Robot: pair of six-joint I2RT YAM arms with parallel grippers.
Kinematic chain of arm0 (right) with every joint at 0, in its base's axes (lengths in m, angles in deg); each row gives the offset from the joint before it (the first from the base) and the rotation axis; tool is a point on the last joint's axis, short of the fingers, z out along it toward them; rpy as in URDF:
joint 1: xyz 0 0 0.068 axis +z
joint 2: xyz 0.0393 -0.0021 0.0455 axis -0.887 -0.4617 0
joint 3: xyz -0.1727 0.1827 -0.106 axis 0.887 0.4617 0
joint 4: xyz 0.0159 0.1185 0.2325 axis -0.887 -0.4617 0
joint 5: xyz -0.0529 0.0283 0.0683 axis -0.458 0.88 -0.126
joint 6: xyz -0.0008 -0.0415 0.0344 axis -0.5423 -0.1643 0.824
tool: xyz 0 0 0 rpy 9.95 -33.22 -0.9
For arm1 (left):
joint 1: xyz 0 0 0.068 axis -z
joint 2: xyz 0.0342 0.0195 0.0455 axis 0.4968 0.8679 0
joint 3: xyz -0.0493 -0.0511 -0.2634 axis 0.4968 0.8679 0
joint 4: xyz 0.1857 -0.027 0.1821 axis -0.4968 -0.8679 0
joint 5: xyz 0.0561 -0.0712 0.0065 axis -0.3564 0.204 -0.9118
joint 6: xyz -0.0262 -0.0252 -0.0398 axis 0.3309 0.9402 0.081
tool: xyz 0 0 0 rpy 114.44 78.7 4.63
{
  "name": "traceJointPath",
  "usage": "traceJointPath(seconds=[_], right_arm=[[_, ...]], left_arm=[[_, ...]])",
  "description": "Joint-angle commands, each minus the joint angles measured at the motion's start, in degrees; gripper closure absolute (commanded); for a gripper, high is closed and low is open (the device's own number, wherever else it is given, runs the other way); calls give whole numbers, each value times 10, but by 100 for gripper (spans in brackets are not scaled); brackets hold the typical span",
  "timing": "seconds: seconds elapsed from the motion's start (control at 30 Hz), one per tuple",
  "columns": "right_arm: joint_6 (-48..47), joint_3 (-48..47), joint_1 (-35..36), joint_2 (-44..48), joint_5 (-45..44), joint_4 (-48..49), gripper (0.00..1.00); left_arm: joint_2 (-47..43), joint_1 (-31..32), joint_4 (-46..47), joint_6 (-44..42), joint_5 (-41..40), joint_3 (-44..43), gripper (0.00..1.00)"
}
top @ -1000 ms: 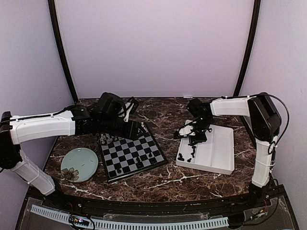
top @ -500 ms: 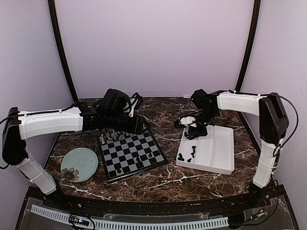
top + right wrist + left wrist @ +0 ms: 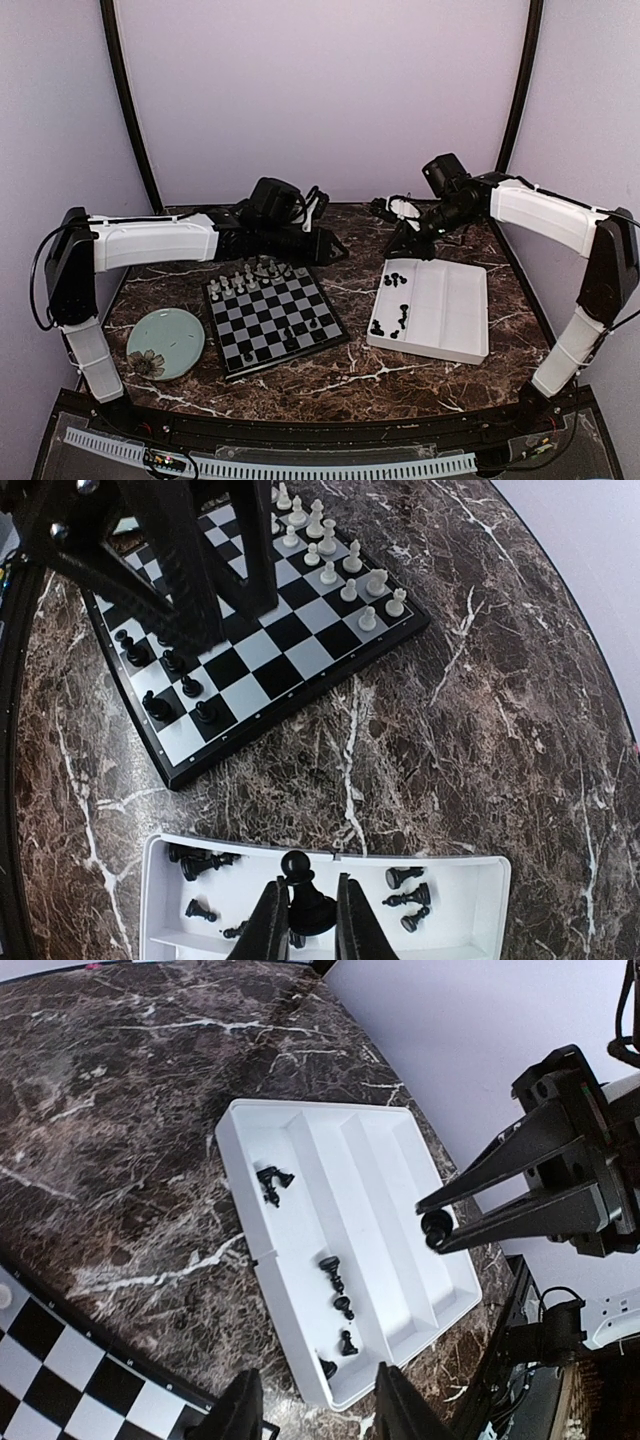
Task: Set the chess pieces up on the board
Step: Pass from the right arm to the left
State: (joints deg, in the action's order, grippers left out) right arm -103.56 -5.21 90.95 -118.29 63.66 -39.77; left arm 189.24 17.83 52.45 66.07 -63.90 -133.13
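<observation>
The board (image 3: pixel 272 318) lies left of centre, with white pieces (image 3: pixel 250 275) along its far side and a few black pieces (image 3: pixel 300 330) near its front. In the right wrist view the board (image 3: pixel 270 650) lies far beyond the fingers. My right gripper (image 3: pixel 392 246) hovers over the far left corner of the white tray (image 3: pixel 450 310). It (image 3: pixel 308 918) is shut on a black pawn (image 3: pixel 305 890). My left gripper (image 3: pixel 335 250) is past the board's far right corner. It (image 3: pixel 318 1415) is open and empty above the table between the board and the tray.
Several black pieces (image 3: pixel 395 318) lie in the tray's left compartment, also seen in the left wrist view (image 3: pixel 335 1280). A pale-green plate (image 3: pixel 165 343) sits left of the board. The table is dark marble. Curved black poles stand at the back corners.
My right gripper has risen from the tray and drawn back with a black pawn in it. My left arm has swung right, from over the board's far right corner to just past it.
</observation>
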Motion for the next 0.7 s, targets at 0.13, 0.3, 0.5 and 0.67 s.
traceJointPath(seconds=[0.13,0.3,0.5,0.67], right_arm=[[34,8,-1,6,29,36,86],[31,6,3,4,22,34,85],[27,7,9,0,10,33,85],[24,5,15,-3,4,32,85]], left_arm=[[63,-3,60,65,66,-87,55],[108,-2,92,99,103,-116,60],[135,-3,116,122,130,-130,62],[145,-2,121,126,139,-138,62]])
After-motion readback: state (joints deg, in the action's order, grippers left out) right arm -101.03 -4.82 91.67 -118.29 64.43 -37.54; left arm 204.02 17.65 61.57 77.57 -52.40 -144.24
